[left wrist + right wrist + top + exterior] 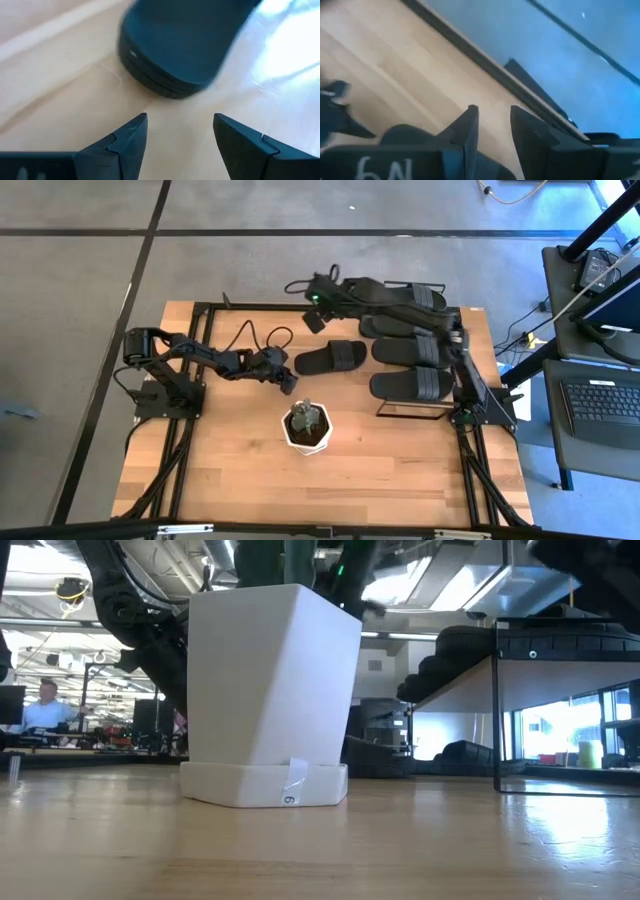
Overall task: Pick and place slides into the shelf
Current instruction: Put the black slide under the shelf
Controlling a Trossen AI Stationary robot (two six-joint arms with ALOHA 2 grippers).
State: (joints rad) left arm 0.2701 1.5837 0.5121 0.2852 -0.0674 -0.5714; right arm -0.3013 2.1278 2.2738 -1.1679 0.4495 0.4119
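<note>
One black slide [332, 358] lies flat on the table. Its rounded end [170, 55] is just ahead of my open left gripper [289, 383] [180, 131], which touches nothing. Several slides [410, 385] lie on the shelf [415, 412] [560, 652] at the right. My right gripper [312, 314] [492, 125] hangs high over the table's far edge, left of the shelf. It is part open and empty, above the slide on the table [400, 136], which shows as a dark rounded shape under its fingers. My right gripper points slanting down toward the table's far edge. The slide shows between the fingers only far back [490, 167], and wood shows through the narrow gap at their tips. The gripper's own body hides part of the slide. The slide lies on the table.
A white hexagonal pot [307, 427] [270, 690] with a small plant stands near the table's middle front. A black frame rail [470, 55] runs along the far edge, with grey floor beyond. A person [45, 705] sits far off in the room.
</note>
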